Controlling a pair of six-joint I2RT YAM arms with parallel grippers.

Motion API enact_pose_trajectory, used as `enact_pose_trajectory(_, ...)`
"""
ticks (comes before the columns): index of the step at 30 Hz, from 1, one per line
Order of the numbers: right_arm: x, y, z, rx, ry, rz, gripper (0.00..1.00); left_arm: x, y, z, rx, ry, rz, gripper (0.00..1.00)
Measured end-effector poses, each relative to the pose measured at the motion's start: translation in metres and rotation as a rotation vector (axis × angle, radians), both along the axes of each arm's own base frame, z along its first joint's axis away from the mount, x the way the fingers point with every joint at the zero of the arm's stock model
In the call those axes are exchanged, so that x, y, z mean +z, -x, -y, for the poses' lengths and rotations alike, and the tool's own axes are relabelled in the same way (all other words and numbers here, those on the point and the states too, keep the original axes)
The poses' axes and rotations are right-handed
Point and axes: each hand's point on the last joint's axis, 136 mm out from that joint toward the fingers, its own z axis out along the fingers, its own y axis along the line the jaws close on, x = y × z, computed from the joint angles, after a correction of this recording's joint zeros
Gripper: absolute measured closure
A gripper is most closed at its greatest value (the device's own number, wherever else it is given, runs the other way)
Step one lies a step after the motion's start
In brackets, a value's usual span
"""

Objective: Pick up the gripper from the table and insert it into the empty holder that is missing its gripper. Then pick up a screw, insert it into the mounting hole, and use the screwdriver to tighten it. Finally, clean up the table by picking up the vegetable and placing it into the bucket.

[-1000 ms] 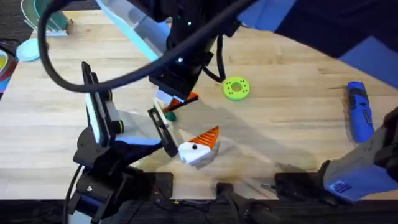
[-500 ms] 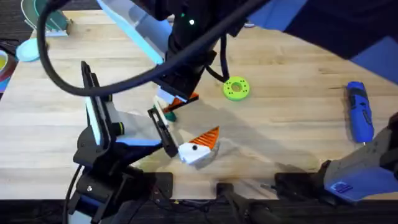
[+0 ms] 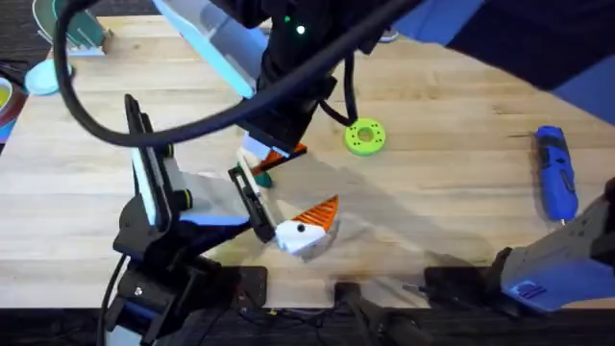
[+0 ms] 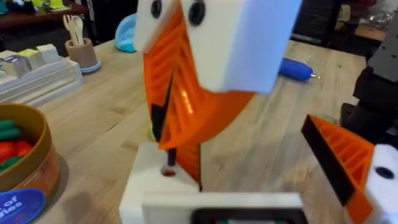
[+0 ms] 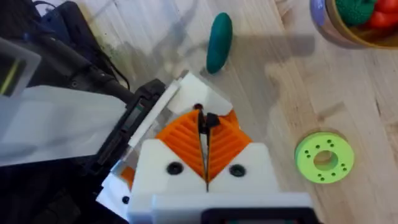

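Seemingly mid-insertion: the right tool [image 5: 205, 134], clamped on a small dark piece [image 5: 204, 119], sits over the holder [image 4: 152, 186] on the left tool [image 4: 261, 180]. Next comes careful downward seating.

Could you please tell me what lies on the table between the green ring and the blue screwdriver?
Nothing: the overhead view shows bare table between the green ring and the screwdriver.

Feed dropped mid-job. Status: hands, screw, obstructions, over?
Right hand shut on thin dark screw, at white plastic holder block. Left hand open. Dark teal toy vegetable on table, not yet binned. Nothing blocking.
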Motion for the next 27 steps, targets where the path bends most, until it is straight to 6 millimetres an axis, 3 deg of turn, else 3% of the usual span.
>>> enact_pose_trajectory(14,0.001,0.001,-0.003,0.006,-0.011,0.0,0.995,0.0,0.0,0.0,0.0,0.0,0.0,0.008)
enact_pose_trajectory(27,-0.014,0.0,-0.006,0.007,0.022,-0.026,0.995,0.0,0.0,0.0,0.002,0.003,-0.008,0.008)
